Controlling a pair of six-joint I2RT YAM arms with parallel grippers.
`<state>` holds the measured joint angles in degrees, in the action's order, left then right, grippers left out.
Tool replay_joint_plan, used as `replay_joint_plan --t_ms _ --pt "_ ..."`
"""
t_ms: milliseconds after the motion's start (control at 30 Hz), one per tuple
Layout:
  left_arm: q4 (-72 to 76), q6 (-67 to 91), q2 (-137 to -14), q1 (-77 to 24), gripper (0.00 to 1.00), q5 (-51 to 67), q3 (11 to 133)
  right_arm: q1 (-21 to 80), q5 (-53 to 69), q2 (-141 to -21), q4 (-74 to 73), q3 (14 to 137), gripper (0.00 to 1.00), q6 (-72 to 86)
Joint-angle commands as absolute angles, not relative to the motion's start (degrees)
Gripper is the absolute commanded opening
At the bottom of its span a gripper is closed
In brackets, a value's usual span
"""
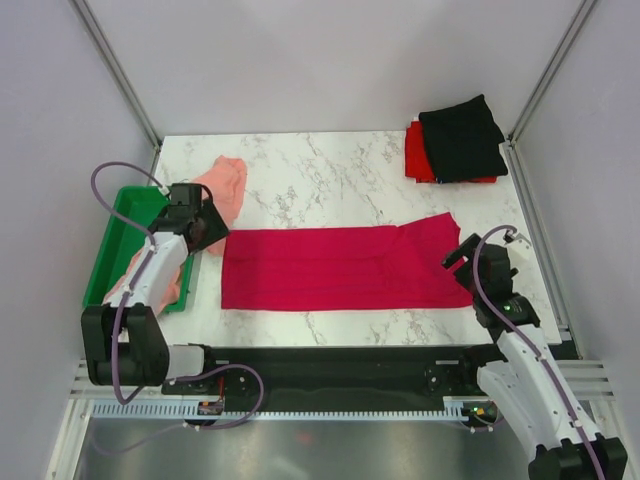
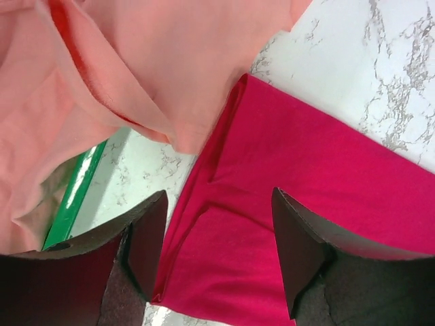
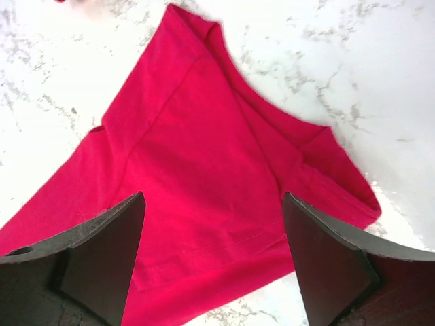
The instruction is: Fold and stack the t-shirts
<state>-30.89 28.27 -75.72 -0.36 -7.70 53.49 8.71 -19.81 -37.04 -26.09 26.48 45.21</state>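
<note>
Marble desk [image 1: 330,185]: crimson t-shirt [image 1: 330,268] lies banded a little back from the near edge; our left gripper [image 2: 219,193] and right gripper [image 3: 213,194] gape empty over its 2 ends, so we should pinch evenly.

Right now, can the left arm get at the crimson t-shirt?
Probably yes: the left gripper hangs open right over the edge of the crimson t-shirt, nothing between them; the salmon-pink t-shirt lies beside it.

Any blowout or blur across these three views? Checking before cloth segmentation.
Top external: even light, sharp, no glare. Left wrist: salmon-pink t-shirt is close and slightly soft; left fingers are near-black, detail lost. Right wrist: marble table is washed out to near white at upper right; crimson t-shirt is well exposed.
</note>
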Motion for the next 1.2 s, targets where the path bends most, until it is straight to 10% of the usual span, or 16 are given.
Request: replay_joint_plan --t_ms 0,500,1167 --pt "-29.27 27.34 -75.57 -2.79 0.68 -9.75 56.06 8.52 -14.63 -38.22 -22.43 27.59 0.88 45.0" --pt "-35.77 28.3 -108.89 -22.32 0.56 -1.23 70.41 12.13 -3.16 -84.36 -13.45 41.38 0.88 45.53" --pt "-31.03 51.85 -78.93 -30.75 0.56 12.03 37.89 21.53 12.75 -142.54 -24.86 108.33 0.85 40.87"
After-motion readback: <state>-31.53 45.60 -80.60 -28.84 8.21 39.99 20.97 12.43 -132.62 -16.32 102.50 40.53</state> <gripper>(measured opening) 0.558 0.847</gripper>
